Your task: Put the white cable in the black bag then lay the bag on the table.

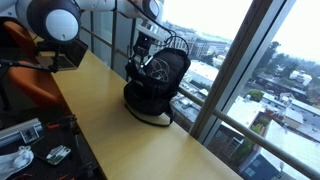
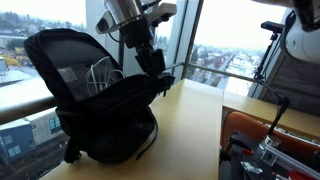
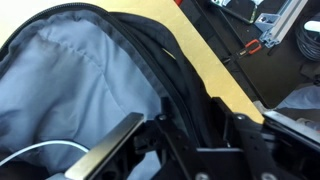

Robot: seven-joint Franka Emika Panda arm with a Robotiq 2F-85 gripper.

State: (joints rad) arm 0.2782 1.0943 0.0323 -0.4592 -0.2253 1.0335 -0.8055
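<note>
Backpack, large black fabric, upright on light tan wooden table, left side near window, top unzipped. Thin white cable inside, against grey lining. Hand at bag mouth, fingers spread astride rim.

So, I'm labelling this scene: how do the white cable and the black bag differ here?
The white cable is thin and pale; the black bag is bulky and dark. The cable curls loosely inside the opening, while the bag stands upright on the table, unzipped. The cable is far smaller than the bag. Both look soft and bendable.
</note>
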